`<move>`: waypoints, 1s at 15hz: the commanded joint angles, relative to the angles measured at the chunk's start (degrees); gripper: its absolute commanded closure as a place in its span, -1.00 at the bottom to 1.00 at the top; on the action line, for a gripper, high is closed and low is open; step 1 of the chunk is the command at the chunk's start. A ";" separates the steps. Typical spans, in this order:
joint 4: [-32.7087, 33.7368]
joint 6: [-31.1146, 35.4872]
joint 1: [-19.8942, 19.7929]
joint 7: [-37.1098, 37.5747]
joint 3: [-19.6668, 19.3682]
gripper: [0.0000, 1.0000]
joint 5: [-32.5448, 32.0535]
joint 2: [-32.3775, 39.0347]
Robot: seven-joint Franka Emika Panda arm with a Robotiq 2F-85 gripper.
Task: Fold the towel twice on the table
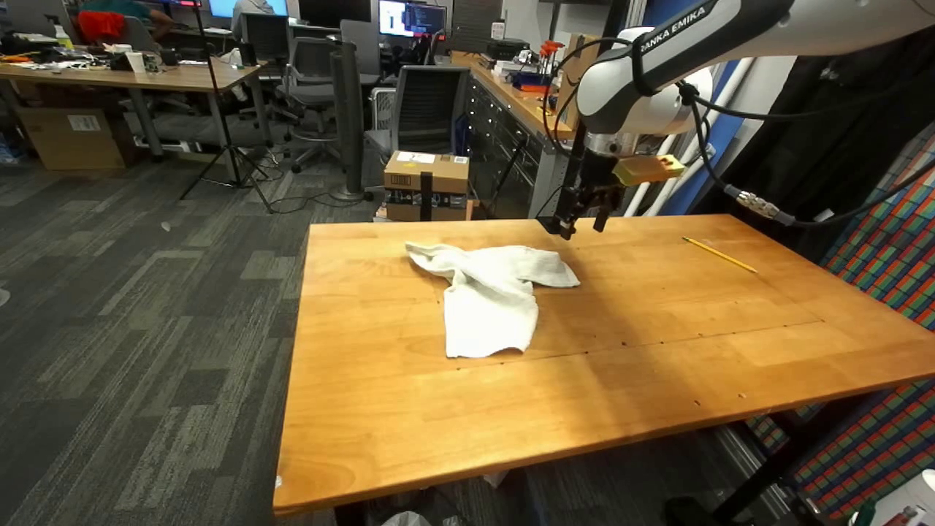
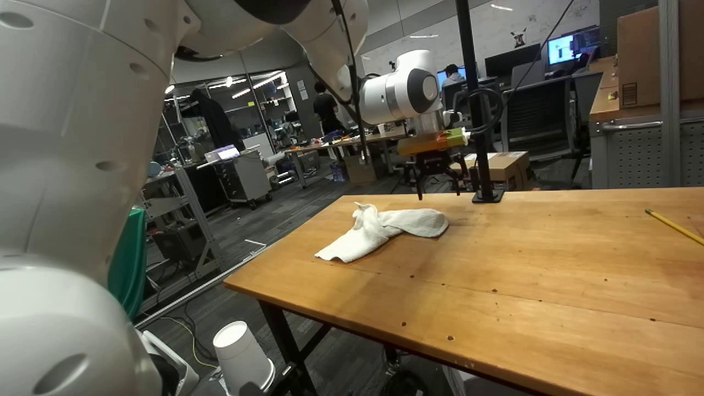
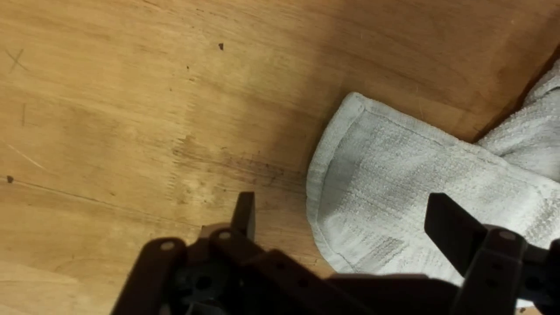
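Note:
A white towel lies crumpled and twisted on the wooden table, with flaps spreading out from a bunched middle. It also shows in an exterior view, where a small peak stands up from the bunch. My gripper is open and empty, pointing down above the table near one towel flap. It also hangs above the table in an exterior view. In the wrist view, the gripper has its fingers wide apart. The hemmed end of the towel shows between and beyond them, with one finger over bare wood.
A yellow pencil lies on the table, also in an exterior view. A black post on a base plate stands at the table edge close to my gripper. Cardboard boxes stand on the floor behind the table.

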 commanded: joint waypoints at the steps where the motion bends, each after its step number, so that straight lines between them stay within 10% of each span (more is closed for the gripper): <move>1: 0.23 0.42 0.62 2.01 0.07 -1.00 1.09 -1.25; 15: 20.94 -12.90 4.58 1.32 0.91 -1.00 0.59 11.89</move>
